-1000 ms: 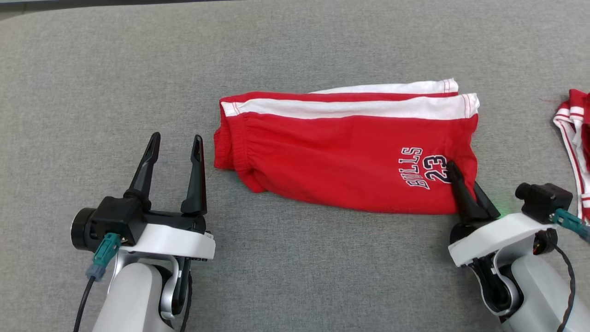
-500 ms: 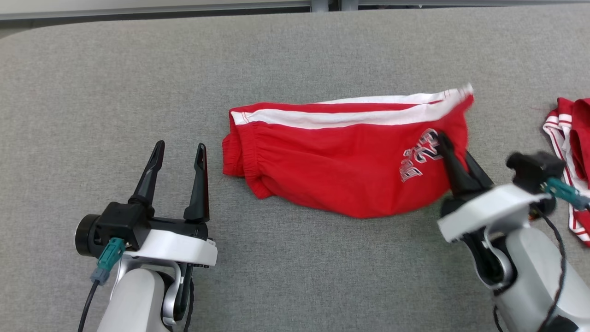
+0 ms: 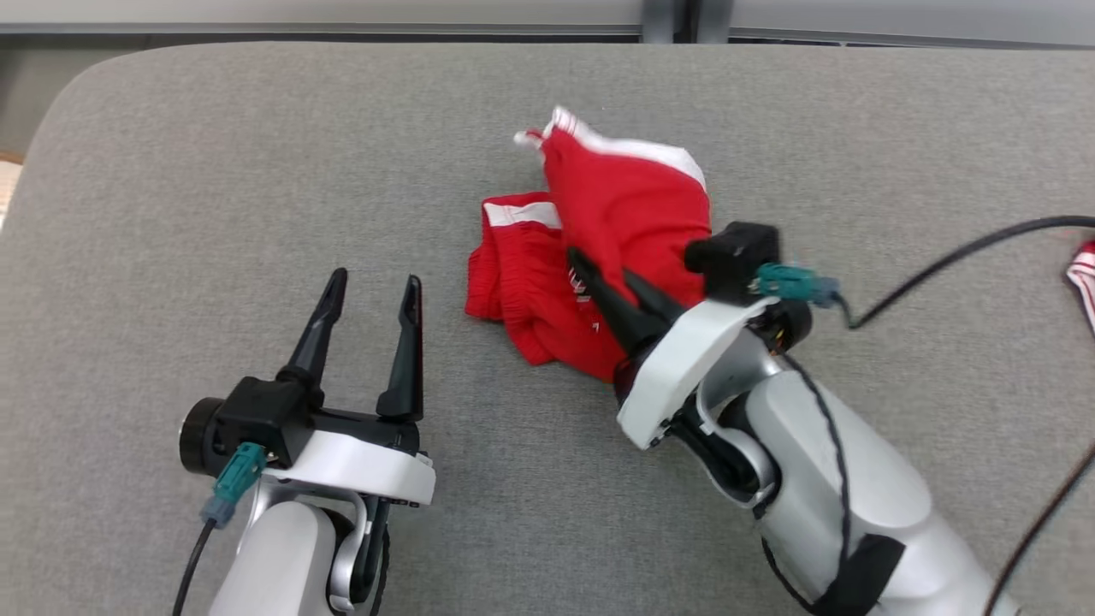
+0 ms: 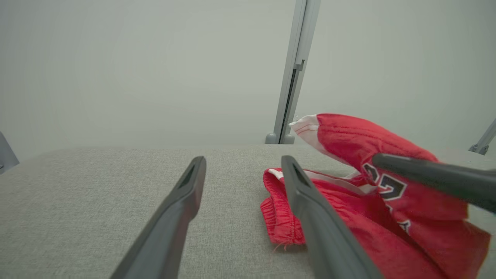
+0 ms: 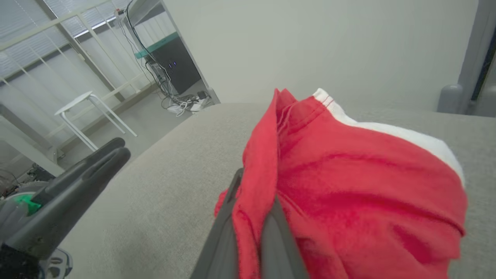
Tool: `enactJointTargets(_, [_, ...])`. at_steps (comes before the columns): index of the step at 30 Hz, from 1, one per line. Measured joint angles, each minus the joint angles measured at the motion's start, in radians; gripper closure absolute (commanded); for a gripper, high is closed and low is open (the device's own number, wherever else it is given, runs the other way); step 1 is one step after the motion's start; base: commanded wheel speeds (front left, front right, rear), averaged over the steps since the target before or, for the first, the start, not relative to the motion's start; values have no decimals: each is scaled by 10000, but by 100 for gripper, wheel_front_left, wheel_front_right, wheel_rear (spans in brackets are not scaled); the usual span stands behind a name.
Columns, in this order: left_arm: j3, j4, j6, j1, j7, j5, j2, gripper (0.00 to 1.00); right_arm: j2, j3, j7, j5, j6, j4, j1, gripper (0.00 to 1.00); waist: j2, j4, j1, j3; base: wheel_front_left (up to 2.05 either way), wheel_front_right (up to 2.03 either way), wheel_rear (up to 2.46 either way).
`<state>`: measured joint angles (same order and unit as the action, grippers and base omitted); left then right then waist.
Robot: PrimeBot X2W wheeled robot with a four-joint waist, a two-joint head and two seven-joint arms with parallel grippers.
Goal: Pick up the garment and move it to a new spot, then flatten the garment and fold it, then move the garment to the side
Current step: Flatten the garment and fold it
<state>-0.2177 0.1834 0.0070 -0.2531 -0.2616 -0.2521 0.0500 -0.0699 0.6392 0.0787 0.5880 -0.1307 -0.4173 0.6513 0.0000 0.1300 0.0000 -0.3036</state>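
The garment (image 3: 624, 214) is a pair of red shorts with white side stripes and a printed number, bunched up mid-table. My right gripper (image 3: 590, 269) is shut on its right end, which is lifted and swung over the rest; red cloth (image 5: 329, 186) is pinched between the fingers (image 5: 224, 228) in the right wrist view. The waistband end (image 3: 505, 282) still lies on the grey surface. My left gripper (image 3: 372, 295) stands open just left of the shorts, nothing between its fingers. In the left wrist view the shorts (image 4: 368, 201) sit to the right of its fingers (image 4: 310, 217).
The grey padded table (image 3: 214, 171) stretches wide to the left and front. Another red and white garment (image 3: 1085, 282) peeks in at the right edge. A black cable (image 3: 958, 257) trails from my right wrist. A white stool (image 5: 83, 102) stands on the floor beyond the table.
My right gripper has carried the shorts' right end up and leftward, folding it over the rest. The camera has also shifted, so the whole scene sits lower and more to the right. The left gripper stays open.
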Motion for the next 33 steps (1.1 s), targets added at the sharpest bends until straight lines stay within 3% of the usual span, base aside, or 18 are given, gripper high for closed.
enactJointTargets(9, [-385,27,211,-173,0,-286,2,0,186,1095,-387,414,0,-1576,377,100,0,567,0,-169,0,0,0])
enactJointTargets(10, [-380,23,251,-171,0,-286,-4,0,178,1273,-546,529,0,-1722,502,64,0,530,0,-185,0,0,0])
enactJointTargets(11, [-380,19,253,-171,0,-284,-8,0,173,1386,-631,566,0,-1776,567,21,0,502,0,-190,0,0,0])
enactJointTargets(12, [-376,23,255,-170,0,-284,-10,0,176,1494,-736,571,0,-1820,626,0,0,472,-1,-192,0,0,0])
enactJointTargets(19, [-288,54,249,-167,0,-205,-6,0,128,2169,-1902,608,0,-1049,799,0,0,240,0,-141,0,0,0])
enactJointTargets(22, [-196,31,249,-149,0,-123,-6,0,-184,2000,-2428,568,0,-474,780,0,0,98,0,-114,0,0,0])
enactJointTargets(26, [-44,4,230,-76,0,25,-6,0,-732,947,-2913,360,0,15,330,0,0,-96,0,-80,0,0,0])
enactJointTargets(33, [174,-6,188,-26,0,272,132,0,-1436,-1860,-3271,-462,0,765,-1174,0,0,-403,0,-56,0,0,0])
